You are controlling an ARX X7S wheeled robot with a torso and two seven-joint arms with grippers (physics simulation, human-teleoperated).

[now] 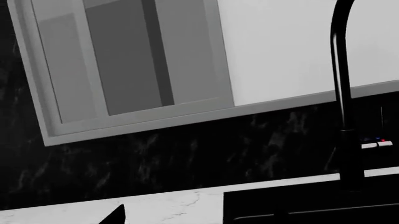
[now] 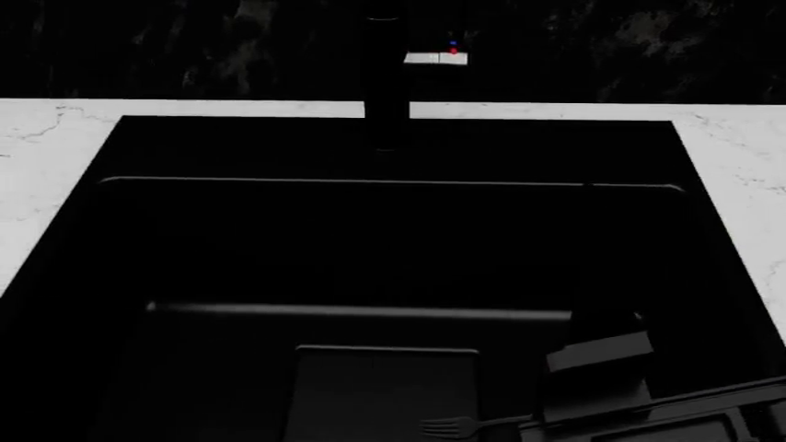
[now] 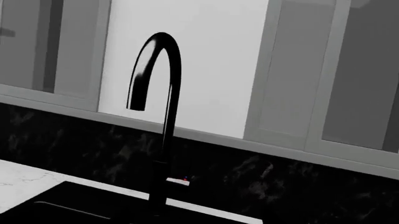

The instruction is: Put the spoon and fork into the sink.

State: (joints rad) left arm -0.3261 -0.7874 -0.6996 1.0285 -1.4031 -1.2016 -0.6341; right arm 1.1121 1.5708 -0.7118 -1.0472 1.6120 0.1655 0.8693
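The sink (image 2: 110, 184) is a deep black basin that fills the head view, with its black faucet (image 2: 387, 92) at the back rim. The fork (image 2: 450, 426) shows low in the basin, its grey tines pointing left and its handle running right until my right arm hides it. I cannot tell whether it lies on the basin floor or is held. My right gripper (image 2: 599, 354) is a dark block over the sink's right part, and its fingers cannot be made out. A dark tip (image 1: 115, 215), perhaps of my left gripper, shows above the counter. The spoon is out of view.
White marble counter (image 2: 50, 138) borders the sink on both sides and at the back. A black marbled backsplash (image 1: 156, 163) rises behind the faucet (image 3: 163, 116), with grey window frames (image 1: 124, 60) above. A paler rectangular plate (image 2: 387, 387) lies on the basin floor.
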